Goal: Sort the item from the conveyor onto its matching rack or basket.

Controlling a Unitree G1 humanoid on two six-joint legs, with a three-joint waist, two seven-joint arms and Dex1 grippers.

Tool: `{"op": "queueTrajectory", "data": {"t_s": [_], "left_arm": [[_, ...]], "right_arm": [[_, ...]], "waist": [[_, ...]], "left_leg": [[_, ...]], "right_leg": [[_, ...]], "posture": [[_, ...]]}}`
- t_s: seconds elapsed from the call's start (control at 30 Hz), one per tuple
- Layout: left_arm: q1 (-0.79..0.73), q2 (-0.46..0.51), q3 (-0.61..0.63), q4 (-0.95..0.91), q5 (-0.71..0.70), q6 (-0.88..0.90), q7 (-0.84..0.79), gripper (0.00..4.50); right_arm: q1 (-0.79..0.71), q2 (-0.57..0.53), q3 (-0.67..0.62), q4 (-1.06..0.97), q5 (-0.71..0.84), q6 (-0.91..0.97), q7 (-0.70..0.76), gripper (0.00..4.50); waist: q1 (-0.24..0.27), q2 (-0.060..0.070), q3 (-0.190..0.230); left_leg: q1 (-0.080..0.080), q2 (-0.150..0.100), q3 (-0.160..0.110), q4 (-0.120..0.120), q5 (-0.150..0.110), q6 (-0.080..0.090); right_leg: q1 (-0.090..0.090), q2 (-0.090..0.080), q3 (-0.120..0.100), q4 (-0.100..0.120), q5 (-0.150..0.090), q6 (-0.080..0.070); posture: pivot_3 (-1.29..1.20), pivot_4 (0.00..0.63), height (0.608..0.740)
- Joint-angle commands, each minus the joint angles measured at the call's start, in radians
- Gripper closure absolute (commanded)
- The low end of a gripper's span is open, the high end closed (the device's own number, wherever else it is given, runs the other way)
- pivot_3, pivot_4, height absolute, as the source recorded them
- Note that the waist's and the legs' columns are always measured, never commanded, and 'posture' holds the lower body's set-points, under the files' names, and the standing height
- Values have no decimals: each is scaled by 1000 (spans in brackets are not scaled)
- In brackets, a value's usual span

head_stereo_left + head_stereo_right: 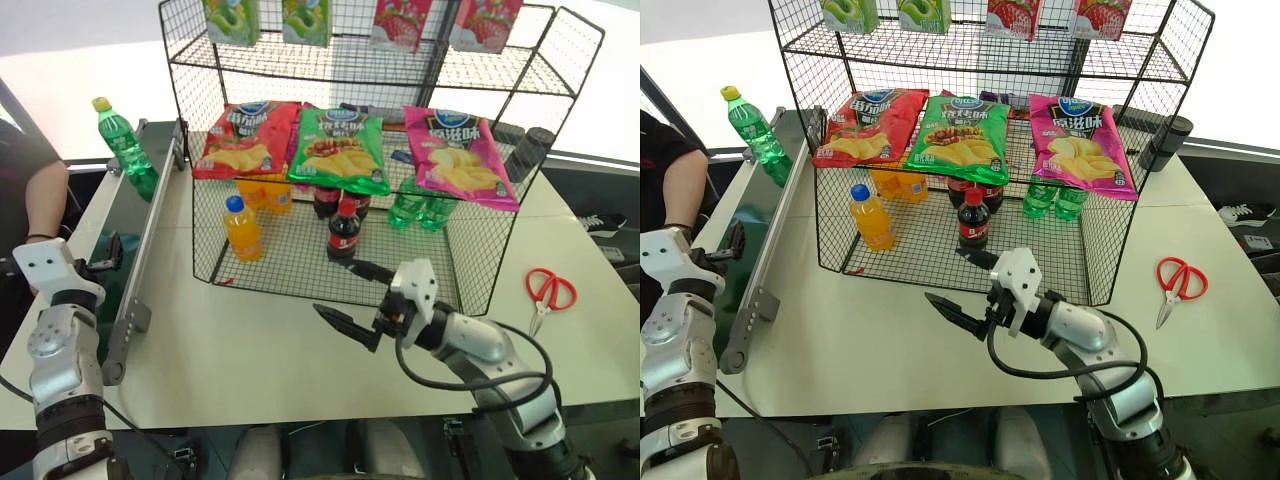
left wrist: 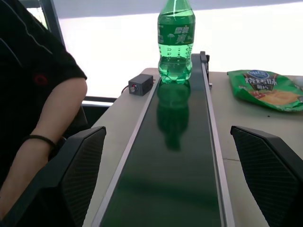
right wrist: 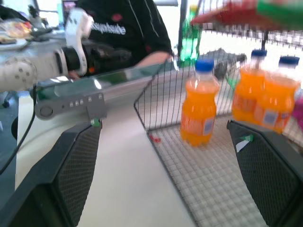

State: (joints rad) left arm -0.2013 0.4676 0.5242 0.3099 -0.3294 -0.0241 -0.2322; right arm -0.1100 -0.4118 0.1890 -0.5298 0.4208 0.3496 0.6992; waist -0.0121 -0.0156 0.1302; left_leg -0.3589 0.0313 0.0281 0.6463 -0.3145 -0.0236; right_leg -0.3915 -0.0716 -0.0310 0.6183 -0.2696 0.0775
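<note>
Green bottle (image 1: 124,146) with yellow cap: upright on the belt (image 2: 175,156) at the far end of the conveyor (image 1: 140,240), touched by neither gripper. Conveyor: dark green belt between grey rails, along the left edge of the white table (image 1: 250,350), just beside the basket. Small black box (image 2: 141,85) with a red dot: on the table beside the conveyor's far end. Basket (image 1: 300,280): black wire grid, base tier of the shelf unit, low mesh walls; inside, one orange bottle (image 1: 241,229) with blue cap near the front left, more orange bottles (image 1: 266,192) behind it, cola bottles (image 1: 343,230) with red caps at the centre, green bottles (image 1: 420,208) toward the right. Above these, three chip bags hung side by side: red (image 1: 245,138), green (image 1: 340,148), pink (image 1: 460,155). Top shelf: green and red packets in a row. Left gripper (image 2: 175,189): jaws wide open, empty, aimed along the belt toward the green bottle, well apart from it. Right gripper (image 1: 350,302): jaws open, empty, held over the table just in front of the basket's front wall, pointing left toward the conveyor. Red scissors (image 1: 549,291): flat on the table, right of the basket. Person's arm (image 2: 42,137) in a black sleeve, dark band at the wrist: left of the conveyor.
</note>
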Motion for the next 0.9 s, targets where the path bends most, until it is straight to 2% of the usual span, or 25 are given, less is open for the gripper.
{"op": "queueTrajectory", "data": {"t_s": [0.03,0.9], "left_arm": [[-11,9,5,-11,7,-26,9,0],[-25,3,4,27,15,-28,31,0]], "right_arm": [[-26,-5,23,-57,30,6,33,99],[12,-16,37,-44,47,-4,81,99]], "waist": [[1,0,0],[0,0,0]], "left_leg": [[0,0,0,0,0,0],[-1,-1,0,-1,0,0]], "right_leg": [[0,0,0,0,0,0],[-1,-3,-1,-1,0,0]], "posture": [[0,150,740],[0,150,740]]}}
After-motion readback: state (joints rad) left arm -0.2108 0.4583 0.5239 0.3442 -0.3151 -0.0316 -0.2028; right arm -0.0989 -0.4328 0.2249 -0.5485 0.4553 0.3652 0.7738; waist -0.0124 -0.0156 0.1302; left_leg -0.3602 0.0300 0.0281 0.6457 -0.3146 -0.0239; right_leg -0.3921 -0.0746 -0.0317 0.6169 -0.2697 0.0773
